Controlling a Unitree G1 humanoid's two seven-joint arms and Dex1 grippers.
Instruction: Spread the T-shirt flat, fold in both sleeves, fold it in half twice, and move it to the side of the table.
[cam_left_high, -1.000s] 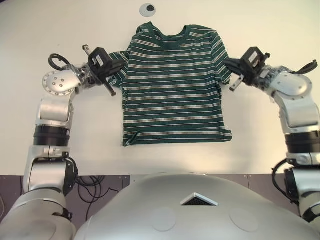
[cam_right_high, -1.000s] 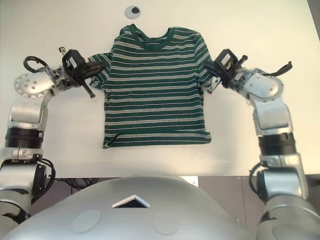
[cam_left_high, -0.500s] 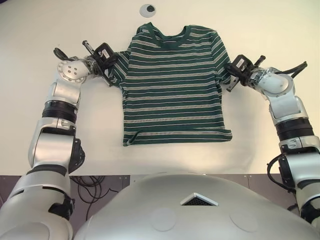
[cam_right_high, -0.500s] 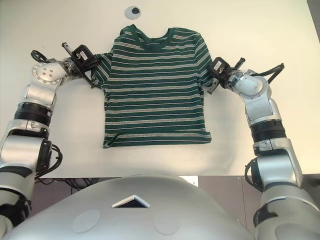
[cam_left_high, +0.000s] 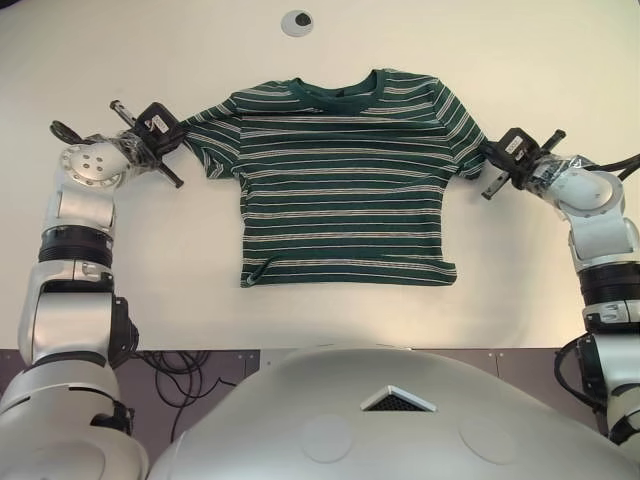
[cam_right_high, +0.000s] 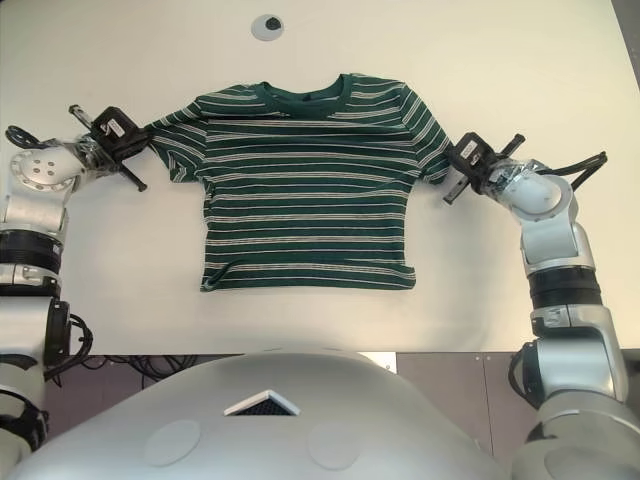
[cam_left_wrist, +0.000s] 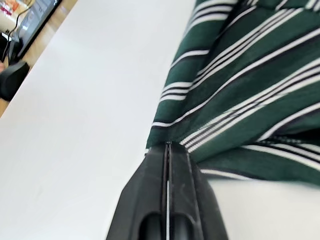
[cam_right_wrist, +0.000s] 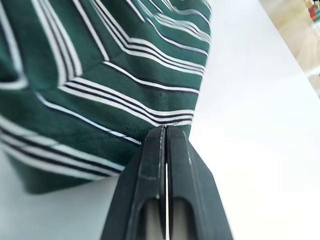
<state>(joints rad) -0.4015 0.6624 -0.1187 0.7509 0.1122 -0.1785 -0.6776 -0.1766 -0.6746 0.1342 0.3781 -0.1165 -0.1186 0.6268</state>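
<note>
Left end effector (cam_left_wrist: 168, 146) is clamped tight on the hem of the T-shirt's (cam_left_high: 345, 180) left sleeve, and the right end effector (cam_right_wrist: 165, 129) pinches the right sleeve's hem the same way. The green striped T-shirt lies on the white surface (cam_left_high: 150, 270) with both sleeves stretched out sideways. Its bottom hem curls slightly at the left corner. A small round disc (cam_left_high: 297, 22) sits just beyond the collar.

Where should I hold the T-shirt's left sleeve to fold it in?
At the cuff edge of the left sleeve, coming from the outer side, low over the table. The sleeve lies flat, pointing outward from the T-shirt, so the cuff is its free end. The left hand is shut there now.
</note>
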